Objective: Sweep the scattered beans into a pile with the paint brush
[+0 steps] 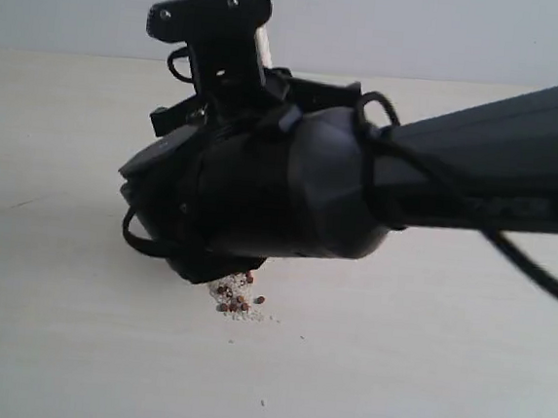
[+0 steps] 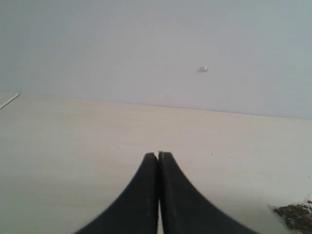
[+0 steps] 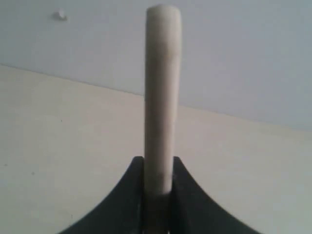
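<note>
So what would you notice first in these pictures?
The big black robot arm fills the middle of the exterior view, with a little clump of reddish beans peeking out below it on the pale table. In the right wrist view, the right gripper clamps the pale handle of the paint brush.

Your workspace reads as a lab test bench: pale wood-grain tabletop [image 1: 440, 380] against a plain grey wall [image 1: 422, 31].
</note>
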`<state>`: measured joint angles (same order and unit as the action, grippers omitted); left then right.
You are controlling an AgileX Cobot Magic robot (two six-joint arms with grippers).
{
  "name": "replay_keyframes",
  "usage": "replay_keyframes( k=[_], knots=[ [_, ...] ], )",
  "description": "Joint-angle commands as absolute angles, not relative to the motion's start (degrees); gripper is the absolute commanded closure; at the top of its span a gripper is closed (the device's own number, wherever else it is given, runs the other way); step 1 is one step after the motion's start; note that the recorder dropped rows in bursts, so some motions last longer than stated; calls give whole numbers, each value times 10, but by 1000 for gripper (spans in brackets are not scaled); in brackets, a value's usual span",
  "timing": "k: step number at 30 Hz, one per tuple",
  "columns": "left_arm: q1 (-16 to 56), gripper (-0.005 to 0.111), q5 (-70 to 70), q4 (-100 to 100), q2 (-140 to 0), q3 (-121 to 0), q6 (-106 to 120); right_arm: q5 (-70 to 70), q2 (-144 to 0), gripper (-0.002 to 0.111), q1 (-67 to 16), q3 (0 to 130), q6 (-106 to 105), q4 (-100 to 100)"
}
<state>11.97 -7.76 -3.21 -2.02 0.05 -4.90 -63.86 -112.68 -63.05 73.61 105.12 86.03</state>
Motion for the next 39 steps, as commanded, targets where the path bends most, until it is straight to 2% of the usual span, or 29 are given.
replay_keyframes(
  k=[1, 4, 8, 12, 17, 23, 27, 32, 39],
  knots=[
    [119, 107, -78, -37, -16, 0, -46, -531, -1057, 108, -633, 694, 988, 962],
    [119, 107, -78, -37, -16, 0, -46, -383, -997, 108, -619, 644, 986, 999],
    [119, 107, -78, -37, -16, 0, -46, -210, -936, 108, -579, 602, 870, 999],
    [119, 107, -78, -37, -16, 0, -46, 34, -898, 108, -524, 584, 755, 999],
    [119, 107, -78, -37, -16, 0, -46, 387, -878, 108, -429, 583, 628, 999],
    [119, 107, -78, -37, -16, 0, -46, 700, -920, 108, -291, 583, 539, 988],
    [119, 107, -78, -37, -16, 0, -46, 700, -983, 108, -252, 581, 531, 965],
    [119, 107, -78, -37, -16, 0, -46, 700, -1069, 108, -259, 581, 557, 949],
    [119, 107, -78, -37, -16, 0, -46, 700, -1099, 108, -273, 575, 622, 930]
  ],
)
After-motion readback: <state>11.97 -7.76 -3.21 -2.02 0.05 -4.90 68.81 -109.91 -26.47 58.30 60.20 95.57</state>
